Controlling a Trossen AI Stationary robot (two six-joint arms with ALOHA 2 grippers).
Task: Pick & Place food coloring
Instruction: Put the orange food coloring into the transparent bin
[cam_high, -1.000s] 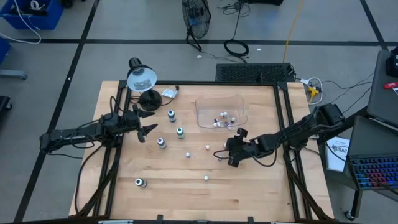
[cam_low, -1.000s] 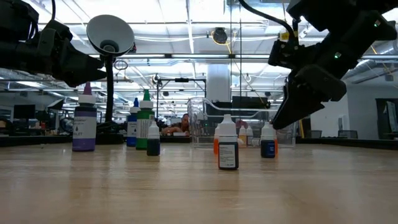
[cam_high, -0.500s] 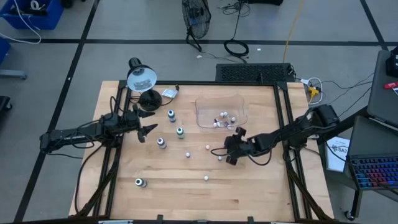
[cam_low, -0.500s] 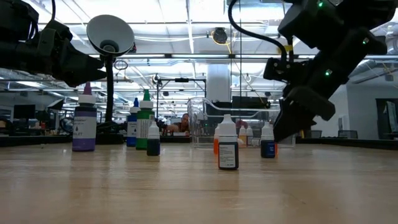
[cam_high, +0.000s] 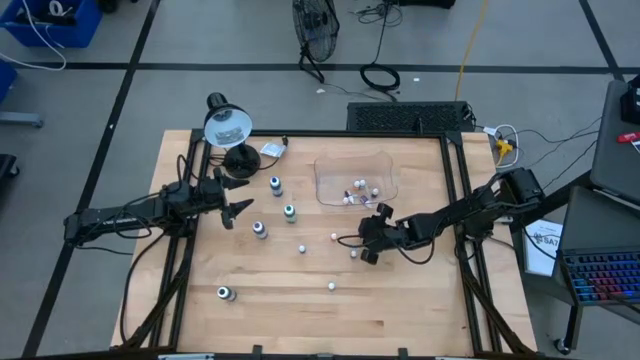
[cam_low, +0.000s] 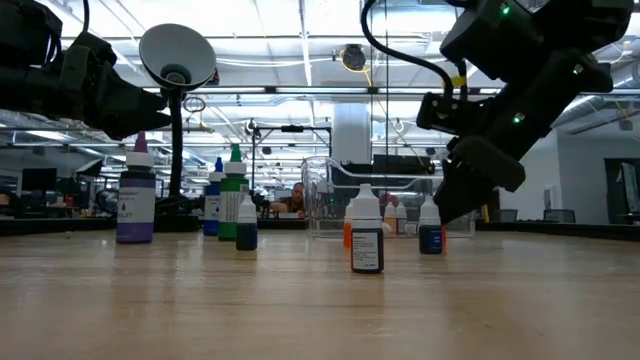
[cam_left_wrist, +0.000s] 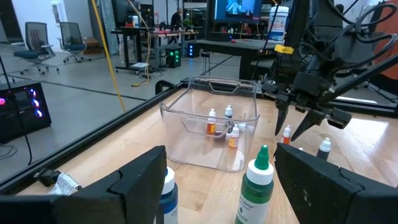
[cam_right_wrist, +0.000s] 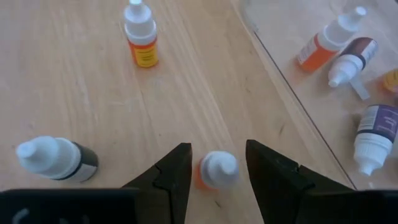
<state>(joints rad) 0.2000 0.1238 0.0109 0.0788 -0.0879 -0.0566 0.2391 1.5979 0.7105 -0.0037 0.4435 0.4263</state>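
Note:
Several tiny food coloring bottles stand upright on the wooden table. My right gripper (cam_high: 362, 251) is open, pointing down over a small orange bottle with a white cap (cam_right_wrist: 217, 169). One finger (cam_right_wrist: 171, 177) stands on each side of that bottle without touching it. An orange-labelled bottle (cam_right_wrist: 140, 37) and a dark-labelled one (cam_right_wrist: 59, 158) stand nearby. Larger bottles with blue (cam_high: 275, 185) and green (cam_high: 290, 212) tops stand at the left. My left gripper (cam_high: 238, 208) is open and empty, hovering beside them. Several bottles lie in the clear tray (cam_high: 385, 160).
A desk lamp (cam_high: 228, 125) stands at the table's far left corner. The clear tray's near wall (cam_right_wrist: 292, 81) is close to my right gripper. Lone bottles stand near the front edge (cam_high: 225, 293) and at mid-table (cam_high: 331, 286). Bare wood lies at the near right.
My right gripper has gone a little toward the table's left edge and down, and its open fingers now stand on either side of the small orange bottle.

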